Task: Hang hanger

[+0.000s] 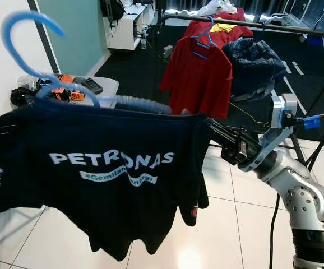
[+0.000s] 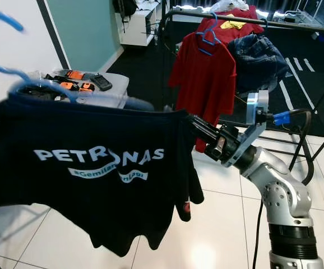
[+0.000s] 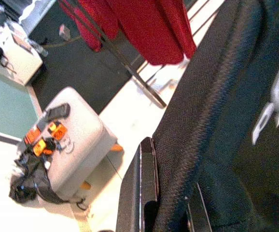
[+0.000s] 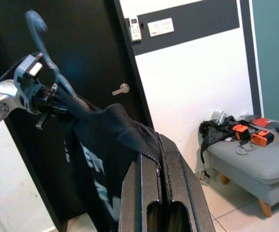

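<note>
Hanger (image 1: 24,47): a blue one, rising in the upper left of the left eye view, its hook curving over the top and its shoulders sitting inside the shirt's neck.
Shirt (image 1: 103,168): a dark one with white lettering, spreading across the left and middle of the frame, hanging above the tiled floor (image 1: 223,235).
Left end effector (image 3: 146,193): clenching on the shirt's cloth at its far left edge, as the left wrist view is showing.
Stool (image 1: 103,84): a grey padded one, standing behind the shirt, carrying small orange and black gadgets.
Right end effector (image 1: 212,130): reaching in from the right, its fingers (image 4: 161,183) pressing together on the shirt's right shoulder edge.
Rail (image 1: 246,23): running across the upper right, carrying a red shirt (image 1: 198,75) on another blue hanger and jeans (image 1: 254,64) draping beside it.
</note>
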`<state>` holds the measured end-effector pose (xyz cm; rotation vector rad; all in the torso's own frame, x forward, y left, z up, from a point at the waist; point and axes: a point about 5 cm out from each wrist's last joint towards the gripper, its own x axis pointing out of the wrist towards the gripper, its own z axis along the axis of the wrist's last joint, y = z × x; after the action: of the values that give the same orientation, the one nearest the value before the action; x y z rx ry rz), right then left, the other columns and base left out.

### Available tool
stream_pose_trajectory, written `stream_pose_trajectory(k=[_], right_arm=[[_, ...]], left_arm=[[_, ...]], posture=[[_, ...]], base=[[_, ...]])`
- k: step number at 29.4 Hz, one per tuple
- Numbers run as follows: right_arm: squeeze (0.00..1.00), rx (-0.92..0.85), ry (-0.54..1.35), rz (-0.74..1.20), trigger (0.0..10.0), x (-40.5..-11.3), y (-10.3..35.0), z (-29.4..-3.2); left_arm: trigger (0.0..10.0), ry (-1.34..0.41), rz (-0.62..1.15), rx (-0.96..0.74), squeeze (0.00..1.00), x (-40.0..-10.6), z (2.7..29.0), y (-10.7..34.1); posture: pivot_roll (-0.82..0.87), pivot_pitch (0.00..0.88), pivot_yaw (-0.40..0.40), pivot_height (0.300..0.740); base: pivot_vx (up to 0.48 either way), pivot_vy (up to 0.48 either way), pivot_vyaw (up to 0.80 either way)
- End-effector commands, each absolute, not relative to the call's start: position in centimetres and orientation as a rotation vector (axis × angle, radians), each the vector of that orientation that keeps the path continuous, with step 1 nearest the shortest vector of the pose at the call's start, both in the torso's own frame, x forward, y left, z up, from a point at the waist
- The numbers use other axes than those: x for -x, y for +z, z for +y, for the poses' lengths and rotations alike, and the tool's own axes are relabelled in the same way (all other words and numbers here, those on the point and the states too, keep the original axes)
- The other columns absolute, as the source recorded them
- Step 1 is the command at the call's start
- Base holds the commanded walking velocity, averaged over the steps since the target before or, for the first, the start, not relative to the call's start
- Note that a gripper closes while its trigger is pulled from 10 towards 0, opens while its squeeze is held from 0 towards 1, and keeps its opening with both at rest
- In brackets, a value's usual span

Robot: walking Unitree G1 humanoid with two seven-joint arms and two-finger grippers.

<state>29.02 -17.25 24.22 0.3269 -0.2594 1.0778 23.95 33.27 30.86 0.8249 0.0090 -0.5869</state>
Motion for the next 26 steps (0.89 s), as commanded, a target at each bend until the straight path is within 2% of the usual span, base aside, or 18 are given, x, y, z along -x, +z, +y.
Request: stream_pose_trajectory(k=[1,8,10,11,13,15,18,19,20,21,22,24,26], right_arm=[[0.0,-0.315,1.051,-0.277,0.0,-28.9,24.4,-18.1],[0.0,-0.311,1.058,-0.269,0.0,-28.9,24.4,-18.0],[0.0,-0.306,1.067,-0.258,0.0,-28.9,24.2,-17.8],[0.0,-0.292,1.084,-0.24,0.0,-29.0,23.9,-17.4],[0.0,-0.292,1.084,-0.24,0.0,-29.0,23.9,-17.4],[0.0,-0.254,1.125,-0.199,0.0,-29.0,23.2,-16.3],[0.0,-0.24,1.138,-0.185,0.0,-29.0,23.0,-16.0],[0.0,-0.217,1.164,-0.172,0.0,-29.1,22.8,-15.3],[0.0,-0.217,1.164,-0.172,0.0,-29.1,22.8,-15.3],[0.0,-0.204,1.19,-0.173,0.0,-29.2,22.9,-14.5],[0.0,-0.204,1.19,-0.173,0.0,-29.2,22.9,-14.5],[0.0,-0.193,1.219,-0.193,0.0,-29.4,23.6,-13.7],[0.0,-0.193,1.223,-0.205,0.0,-29.5,23.9,-13.6]], left_arm=[[10.0,-0.537,0.066,-0.865,0.0,-23.8,34.3,30.8],[10.0,-0.541,0.122,-0.915,0.0,-23.7,34.4,29.8],[10.0,-0.573,0.137,-0.947,0.0,-24.0,33.5,29.4],[10.0,-0.62,0.132,-0.979,0.0,-24.5,32.0,28.9],[10.0,-0.62,0.132,-0.979,0.0,-24.5,32.0,28.9],[10.0,-0.744,0.059,-0.975,0.0,-25.4,27.9,28.1],[10.0,-0.785,0.029,-0.962,0.0,-25.6,26.5,27.9],[10.0,-0.831,-0.001,-0.942,0.0,-26.1,24.8,27.2],[10.0,-0.831,-0.001,-0.942,0.0,-26.1,24.8,27.2],[10.0,-0.872,-0.015,-0.927,0.0,-26.6,23.1,26.2],[10.0,-0.872,-0.015,-0.927,0.0,-26.6,23.1,26.2],[10.0,-0.907,-0.027,-0.901,0.0,-27.4,20.7,24.5],[10.0,-0.903,-0.022,-0.886,0.0,-27.7,20.1,23.8]], posture=[[-0.05,0.084,0.001,0.74],[-0.05,0.083,-0.001,0.74],[-0.04,0.08,-0.008,0.74],[-0.04,0.081,-0.013,0.74],[-0.04,0.081,-0.013,0.74],[-0.04,0.08,-0.021,0.74],[-0.04,0.08,-0.021,0.74],[-0.04,0.079,-0.022,0.74],[-0.04,0.079,-0.022,0.74],[-0.05,0.077,-0.023,0.74],[-0.05,0.077,-0.023,0.74],[-0.05,0.074,-0.023,0.74],[-0.05,0.074,-0.023,0.74]], base=[[0.0,0.0,0.0],[0.0,0.0,0.0],[0.0,0.0,0.0],[0.0,0.0,0.0],[0.0,0.0,0.0],[0.0,0.0,0.0],[0.0,0.0,0.0],[0.0,0.0,0.0],[0.0,0.0,0.0],[0.0,0.0,0.0],[0.0,0.0,0.0],[0.0,0.0,0.0],[0.0,0.0,0.0]])
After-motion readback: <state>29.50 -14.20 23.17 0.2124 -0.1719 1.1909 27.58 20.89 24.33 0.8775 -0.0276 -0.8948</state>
